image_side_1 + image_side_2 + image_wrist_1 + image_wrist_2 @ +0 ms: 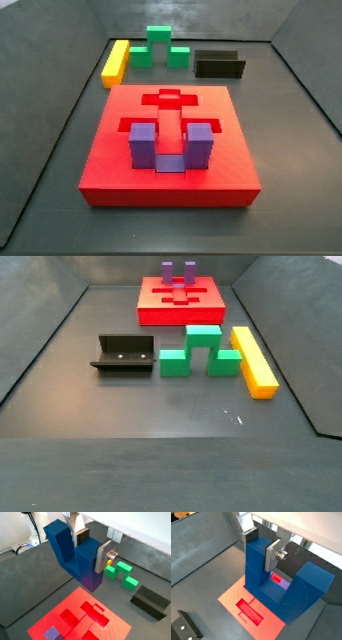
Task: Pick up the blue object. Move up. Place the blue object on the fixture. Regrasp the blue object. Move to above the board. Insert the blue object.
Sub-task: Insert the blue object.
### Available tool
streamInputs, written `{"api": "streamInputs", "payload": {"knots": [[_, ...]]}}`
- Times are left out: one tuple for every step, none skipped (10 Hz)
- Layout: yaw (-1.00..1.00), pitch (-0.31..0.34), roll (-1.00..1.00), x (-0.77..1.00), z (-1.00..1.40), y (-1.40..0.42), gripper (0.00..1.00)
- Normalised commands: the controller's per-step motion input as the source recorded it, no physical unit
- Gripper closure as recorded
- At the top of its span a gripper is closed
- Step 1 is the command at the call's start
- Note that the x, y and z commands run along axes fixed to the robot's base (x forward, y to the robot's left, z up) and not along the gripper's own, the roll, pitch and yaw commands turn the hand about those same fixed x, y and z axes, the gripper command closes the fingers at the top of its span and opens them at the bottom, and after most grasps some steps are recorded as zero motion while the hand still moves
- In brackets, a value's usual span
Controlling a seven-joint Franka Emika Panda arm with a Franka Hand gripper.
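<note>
Hovering above the board [80, 619], the gripper [271, 549] clamps the blue object [281, 587]; keep prongs vertical, descending toward the slot at the purple piece's [163, 147] twelve o'clock.

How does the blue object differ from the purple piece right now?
Colour: the blue object is saturated blue; the purple piece is paler violet. State: the blue object hangs in the gripper, jaws shut on one prong, above the board; the purple piece sits in the board, prongs up. Both are U-shaped blocks with two prongs.
</note>
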Motion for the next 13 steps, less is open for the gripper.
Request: {"api": "streamInputs", "payload": {"knots": [[0.00, 0.010, 0.02, 0.00, -0.17, 0.00, 1.00], [0.00, 0.010, 0.04, 0.00, -0.13, 0.00, 1.00], [0.00, 0.010, 0.04, 0.00, -0.14, 0.00, 1.00], [0.00, 0.010, 0.03, 0.00, -0.13, 0.00, 1.00], [0.00, 0.011, 0.00, 0.00, -0.03, 0.00, 1.00], [0.00, 0.000, -0.01, 0.00, 0.00, 0.00, 1.00], [-0.04, 0.000, 0.00, 0.14, -0.06, 0.00, 1.00], [-0.08, 0.000, 0.00, 0.40, -0.21, 0.00, 1.00], [-0.05, 0.000, 0.00, 0.61, -0.21, 0.00, 1.00], [-0.03, 0.000, -0.07, 0.65, -0.24, 0.00, 1.00], [-0.06, 0.000, -0.20, 0.62, -0.27, 0.00, 1.00], [-0.10, -0.007, -0.29, 0.63, -0.30, 0.00, 1.00], [-0.13, -0.009, -0.37, 0.62, -0.31, 0.05, 1.00]]}}
